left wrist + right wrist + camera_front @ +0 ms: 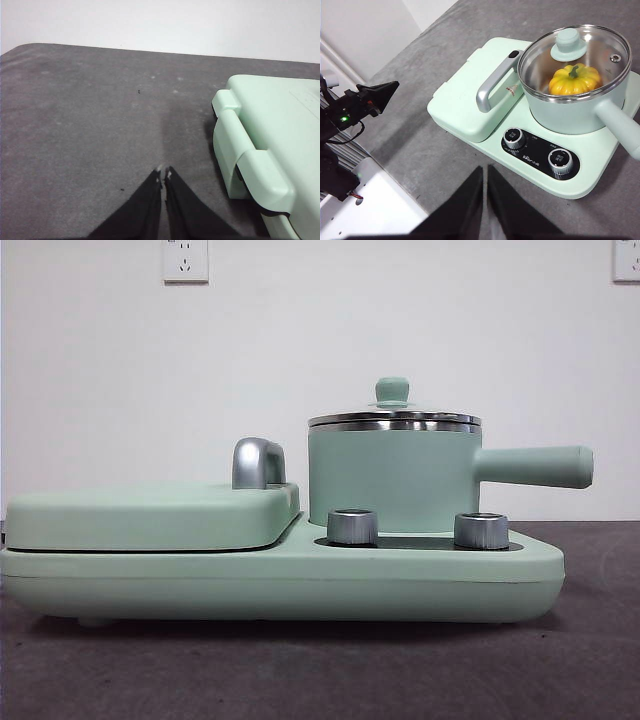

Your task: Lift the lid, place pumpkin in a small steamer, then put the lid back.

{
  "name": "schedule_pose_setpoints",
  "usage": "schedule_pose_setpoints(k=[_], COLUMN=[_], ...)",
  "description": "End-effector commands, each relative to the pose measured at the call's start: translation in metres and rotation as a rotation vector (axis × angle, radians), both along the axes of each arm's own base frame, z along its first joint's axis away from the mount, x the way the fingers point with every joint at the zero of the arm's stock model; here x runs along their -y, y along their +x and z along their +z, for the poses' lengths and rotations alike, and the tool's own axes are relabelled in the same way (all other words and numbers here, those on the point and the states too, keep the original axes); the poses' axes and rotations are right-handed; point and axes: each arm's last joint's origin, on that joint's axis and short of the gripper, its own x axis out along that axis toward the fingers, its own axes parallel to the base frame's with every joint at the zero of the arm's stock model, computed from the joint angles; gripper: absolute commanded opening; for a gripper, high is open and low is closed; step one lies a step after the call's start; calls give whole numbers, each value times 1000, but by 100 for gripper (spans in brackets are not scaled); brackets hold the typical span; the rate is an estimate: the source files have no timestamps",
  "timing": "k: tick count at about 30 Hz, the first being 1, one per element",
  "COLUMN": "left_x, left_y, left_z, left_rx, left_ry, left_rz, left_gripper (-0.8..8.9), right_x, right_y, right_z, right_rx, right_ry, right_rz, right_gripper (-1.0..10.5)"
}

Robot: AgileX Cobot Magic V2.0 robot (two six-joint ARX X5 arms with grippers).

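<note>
- Two claws wait away from the cooker, and you hold nothing in either one.
- Your left claw (163, 174) has its jaws pressed together, tips nearly meeting, above bare grey desk (90, 115) just beside one end of the mint-green cooker base (270, 145).
- Your right claw (484, 171) also has its jaws together, hovering above the desk (420, 145) in front of the cooker's control panel (540, 155) with its two chrome dials (513, 137).
- The small steamer (390, 480) stands on the cooker base (280, 580), behind the two dials (352, 526), its long straight handle (535, 466) pointing out to the side.
- The lid (394, 418) sits flat on the small steamer, steel rim seated on the pot's rim and the mint-green knob upright on top.
- From your right wrist view you can see through the glass of the lid (600, 47): the pumpkin (575, 80) lies inside the small steamer (570, 112), stem up.
- In the front view the pumpkin is hidden by the pot wall.
- The flat griddle cover (150, 515) lies closed beside the small steamer, with its chrome handle (258, 462) between the two.
- The other arm's black hardware (355, 107) shows at the edge of your right wrist view, well apart from the cooker.
</note>
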Motion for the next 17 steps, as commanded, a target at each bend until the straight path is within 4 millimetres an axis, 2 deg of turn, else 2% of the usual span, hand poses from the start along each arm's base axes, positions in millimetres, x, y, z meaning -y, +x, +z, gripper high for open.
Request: schedule_pose_setpoints(k=[1, 15, 17], left_x=[0, 0, 0], left_y=[1, 1, 1], left_z=[-7, -7, -7], left_rx=[-25, -25, -25], left_ry=[18, 18, 18], left_rz=[0, 0, 0], left_gripper=[19, 19, 19], right_x=[0, -1, 2], right_y=[0, 1, 5], right_z=[3, 2, -3], right_rx=[21, 38, 70], right_ry=[2, 12, 30], right_rz=[10, 8, -42], right_gripper=[10, 10, 10])
